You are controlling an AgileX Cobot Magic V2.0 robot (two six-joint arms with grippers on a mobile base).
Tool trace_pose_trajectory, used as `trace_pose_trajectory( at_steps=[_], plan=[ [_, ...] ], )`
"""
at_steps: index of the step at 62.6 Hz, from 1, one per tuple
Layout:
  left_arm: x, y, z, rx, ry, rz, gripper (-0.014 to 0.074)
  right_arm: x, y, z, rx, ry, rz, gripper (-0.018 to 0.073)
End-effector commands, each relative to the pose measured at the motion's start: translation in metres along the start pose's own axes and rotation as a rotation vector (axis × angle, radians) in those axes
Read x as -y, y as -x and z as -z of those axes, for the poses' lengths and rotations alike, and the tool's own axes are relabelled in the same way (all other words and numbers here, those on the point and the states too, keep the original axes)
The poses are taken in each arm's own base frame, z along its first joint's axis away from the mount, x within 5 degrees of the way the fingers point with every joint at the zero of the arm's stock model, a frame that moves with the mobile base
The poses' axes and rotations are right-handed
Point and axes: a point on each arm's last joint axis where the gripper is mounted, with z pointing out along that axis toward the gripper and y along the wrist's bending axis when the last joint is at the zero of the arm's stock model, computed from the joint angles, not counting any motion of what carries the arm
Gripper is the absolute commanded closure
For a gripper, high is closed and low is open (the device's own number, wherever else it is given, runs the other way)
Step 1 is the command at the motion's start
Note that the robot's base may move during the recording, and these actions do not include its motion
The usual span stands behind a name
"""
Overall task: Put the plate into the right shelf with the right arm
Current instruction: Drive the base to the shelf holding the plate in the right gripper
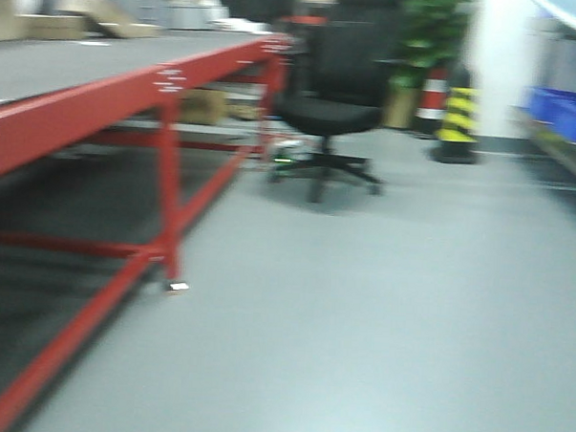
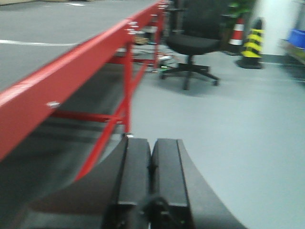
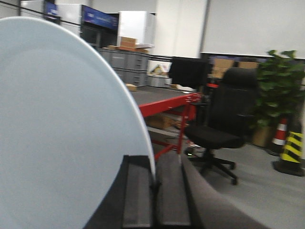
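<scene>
The grey floor (image 1: 361,305) is lying open across the centre and lower right of the front view. It is hemmed on the left by the long edge of the red-framed table (image 1: 131,94), which is running toward the upper middle. At the far right edge the right shelf (image 1: 570,152) is showing only as a blurred ledge under blue bins (image 1: 563,111). A black office chair (image 1: 333,94) is standing at the table's far end, with a yellow-and-black bollard (image 1: 456,123) and a potted plant (image 1: 432,36) just beyond it toward the upper right. The right wrist view is showing the plate (image 3: 62,133), which is filling the left half of the frame and standing on edge. Its rim is being pinched at bottom centre by the right gripper (image 3: 153,191), whose dark fingers (image 3: 137,195) are clamping it from both sides. The front view is catching only a pale curved sliver in its top right corner. In the left wrist view the left gripper (image 2: 151,176) is hanging over the floor beside the table's red rail, its fingers (image 2: 133,174) pressing together with nothing between them.
</scene>
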Motion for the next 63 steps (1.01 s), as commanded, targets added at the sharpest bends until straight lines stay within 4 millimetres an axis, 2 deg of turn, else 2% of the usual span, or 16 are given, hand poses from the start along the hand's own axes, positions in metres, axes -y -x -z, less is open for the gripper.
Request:
trace_pose_trajectory(
  at_steps=[1,63],
  plan=[
    [-0.0003,0.0047,0.0002,0.081,0.003,0.009,0.0643,0.0031,0.0173,-0.0008,0.11,-0.036,0.016,0.0503],
    [-0.0003,0.0047,0.0002,0.081,0.003,0.009,0.0643,0.0031,0.0174,-0.0006,0.111,-0.036,0.016,0.0503]
  ],
)
